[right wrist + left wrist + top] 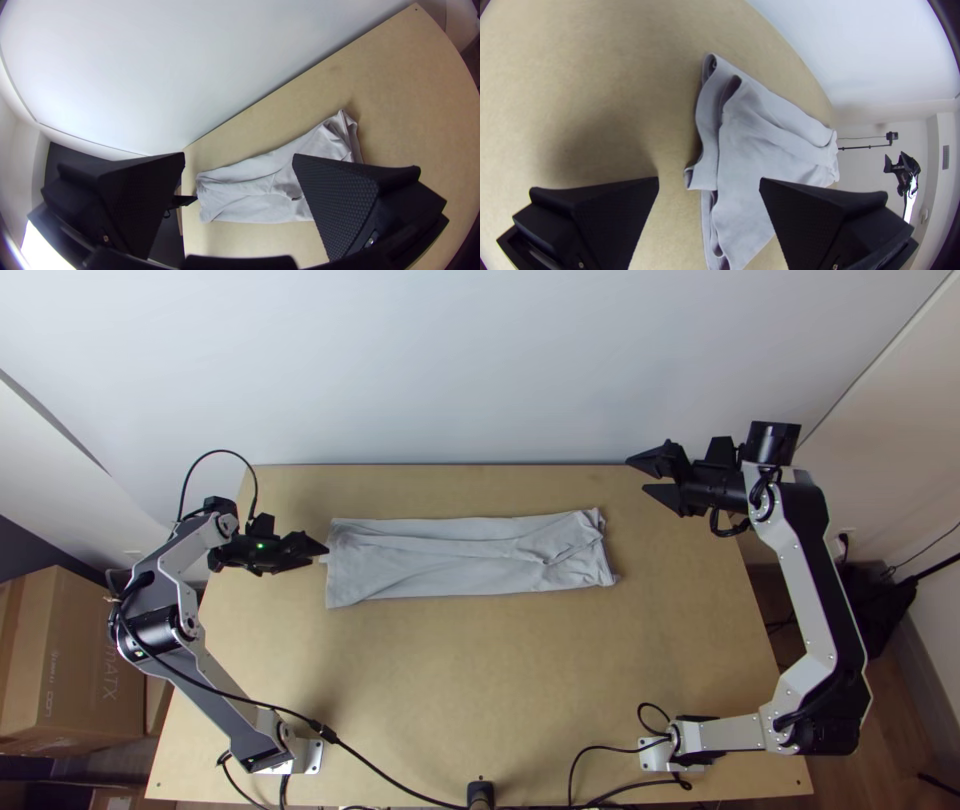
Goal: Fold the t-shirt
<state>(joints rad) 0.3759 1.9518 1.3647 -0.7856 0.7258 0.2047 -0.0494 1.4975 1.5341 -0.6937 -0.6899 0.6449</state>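
The light grey t-shirt (440,570) lies on the table as a long, narrow folded strip, wrinkled at its right end. My left gripper (318,554) is at the strip's left end. Seen from the left wrist, the cloth (760,145) shows several stacked layers at that end, and my left gripper (710,182) stands open around or over its edge, not closed on it. My right gripper (637,474) is open beyond the strip's right end, toward the back edge. In the right wrist view the shirt (250,187) lies beyond my open right gripper (239,155).
The wooden table (470,670) has bare surface in front of the shirt and at both sides. A pale wall (460,370) rises along its back edge. Cables (390,775) run near the front edge, and cardboard boxes (70,660) stand off the left side.
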